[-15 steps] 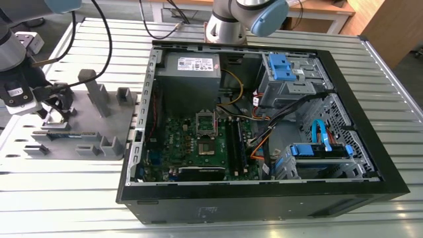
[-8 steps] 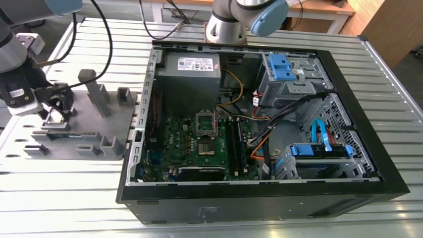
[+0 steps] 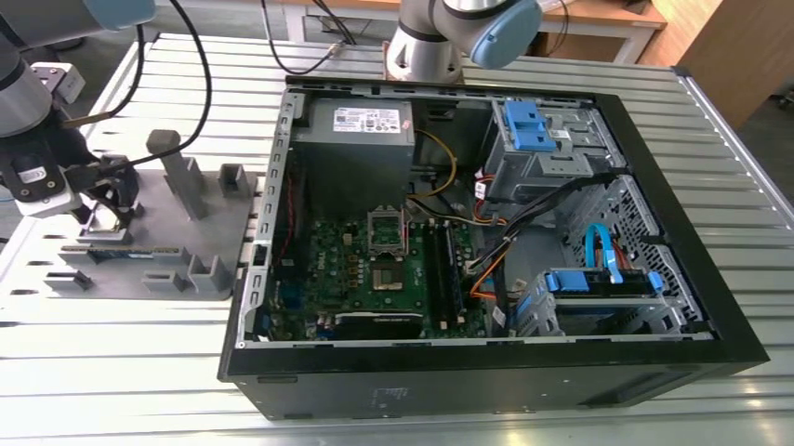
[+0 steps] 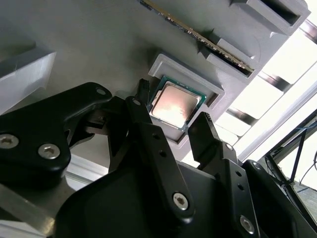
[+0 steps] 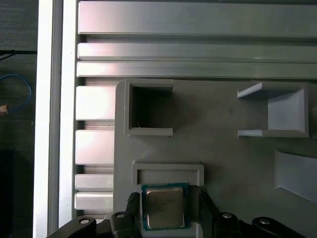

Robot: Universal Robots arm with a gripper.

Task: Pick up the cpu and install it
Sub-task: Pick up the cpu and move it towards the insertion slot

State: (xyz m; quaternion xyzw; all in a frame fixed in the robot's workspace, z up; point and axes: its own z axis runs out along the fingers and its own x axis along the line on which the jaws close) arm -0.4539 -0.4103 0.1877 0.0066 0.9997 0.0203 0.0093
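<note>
The cpu (image 5: 165,207), a small square chip with a dull silver top and green rim, lies flat in a shallow framed nest of the grey fixture plate (image 3: 155,237). In both wrist views my gripper (image 5: 167,198) hangs just above it, open, one black finger on each side of the chip with a small gap to each edge. The second wrist view has the cpu (image 4: 174,104) between the fingertips (image 4: 142,105) of my gripper (image 4: 173,116). In the exterior view my gripper (image 3: 106,216) is at the exterior view's left over the plate. The socket (image 3: 387,237) on the green motherboard stands open.
The open computer case (image 3: 694,307) lies at the exterior view's right, with cables, blue drive brackets and a power supply (image 3: 360,121) inside. Grey posts and holders (image 3: 186,181) rise from the fixture plate. A memory stick (image 4: 198,37) sits in a slot beside the nest.
</note>
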